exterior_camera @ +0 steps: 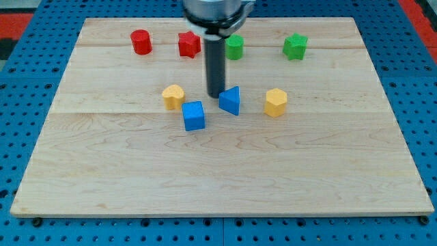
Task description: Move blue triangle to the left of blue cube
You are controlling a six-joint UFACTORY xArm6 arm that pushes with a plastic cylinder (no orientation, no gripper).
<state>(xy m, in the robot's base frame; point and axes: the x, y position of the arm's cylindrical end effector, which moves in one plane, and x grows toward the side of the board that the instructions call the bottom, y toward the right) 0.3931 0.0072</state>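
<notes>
No writing on blue triangle (231,101)

- A pale wooden board (225,171) fills most of the view, made of planks joined side by side, with faint seams running across it.
- Under it lies a blue perforated panel (27,68), dotted with rows of small holes.
- A red patch (420,8) shows at the view's top right corner.
- The light is even and soft.

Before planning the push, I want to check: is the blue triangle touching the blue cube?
Apart. The camera view shows bare wood between the blue triangle and the blue cube.
</notes>
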